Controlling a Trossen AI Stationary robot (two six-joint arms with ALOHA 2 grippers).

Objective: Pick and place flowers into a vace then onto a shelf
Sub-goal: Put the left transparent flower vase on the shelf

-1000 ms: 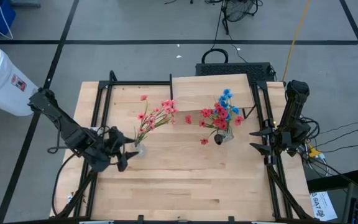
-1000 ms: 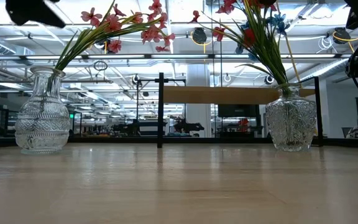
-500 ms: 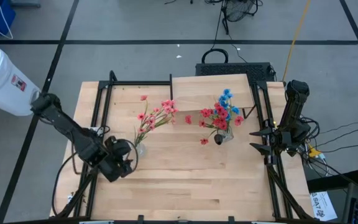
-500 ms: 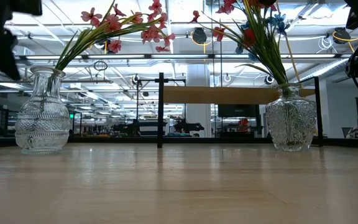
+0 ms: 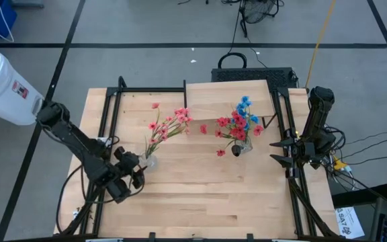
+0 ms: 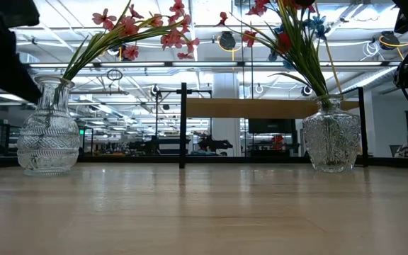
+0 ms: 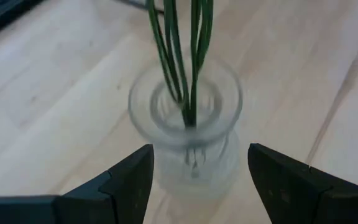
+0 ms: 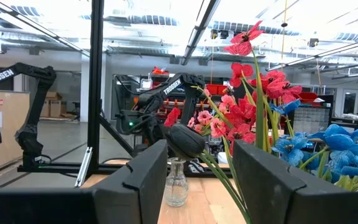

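Flowers (image 5: pixel 164 128) of red and pink already stand in a clear glass vase (image 7: pixel 188 127) near the left edge of the table (image 5: pixel 200 195), and the left gripper (image 7: pixel 197 180) hangs just short of it, its fingers (image 7: pixel 132 177) apart and nothing between them yet. In the left wrist view the vase neck and green stems sit squarely ahead of the gap. The right gripper (image 8: pixel 199 180) waits over the right side of the table, jaws parted and empty, facing the second vase (image 6: pixel 330 138), which holds red and blue flowers near the back right.

My judgement is that the grasp could go wrong if the fingers close high on the narrow neck: the cut glass looks slippery and top-heavy with its leaning sprays, so it could tip or twist. Closing on the stems would bend them. Lifting toward the shelf (image 5: pixel 230 99) at the back edge, the blossoms may brush its underside or black legs.

The table is pale wood planks, bare but for the two vases. Beyond it is a bright workshop with ceiling lights, black frames and other robot arms.
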